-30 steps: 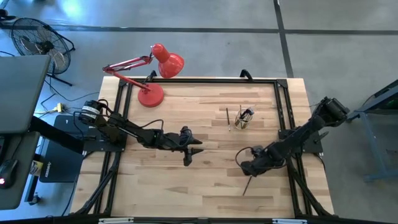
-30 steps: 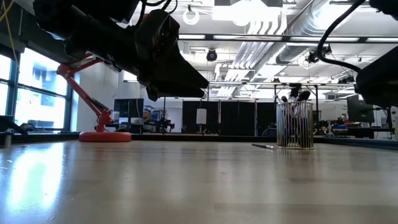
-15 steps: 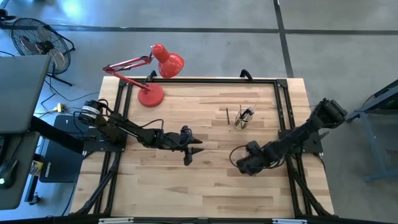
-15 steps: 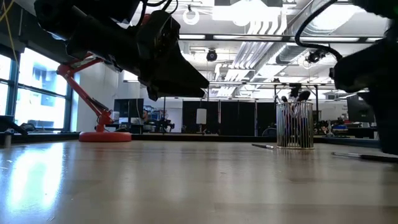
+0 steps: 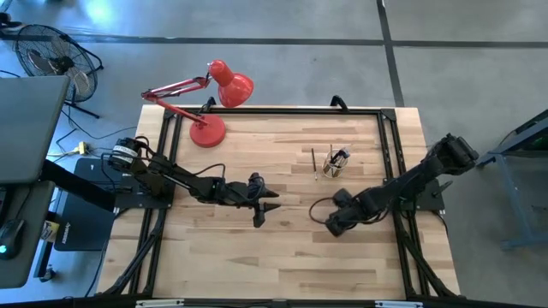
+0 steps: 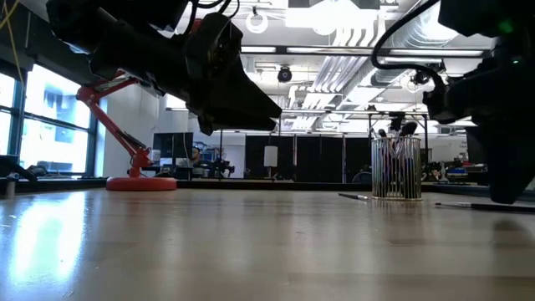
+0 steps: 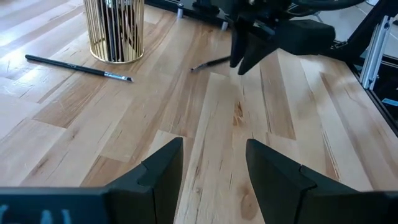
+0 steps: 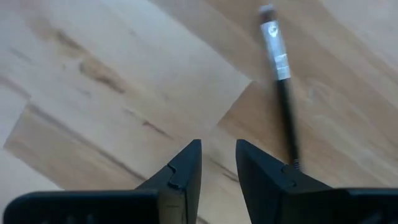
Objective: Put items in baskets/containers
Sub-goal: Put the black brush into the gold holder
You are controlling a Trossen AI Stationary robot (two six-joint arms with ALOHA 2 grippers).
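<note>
Our right gripper [image 8: 217, 163] holds its fingers slightly parted with nothing between them, a brush [image 8: 281, 78] lying on the wood just beside one finger. Our left gripper [image 7: 211, 168] waits partly open near the table's [image 5: 282, 257] middle. Toward the far right corner stands the cup [image 7: 114, 31] (brushes inside), another brush [image 7: 78, 67] lying beside it.

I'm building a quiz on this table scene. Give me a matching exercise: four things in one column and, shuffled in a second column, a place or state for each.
1. red lamp
2. cup
3. brush beside the cup
4. left gripper

A. lying flat on the table
B. open, above the table
C. holding upright brushes
D. standing at a table corner

Pairs: 1-D, 2-C, 3-A, 4-B
</note>
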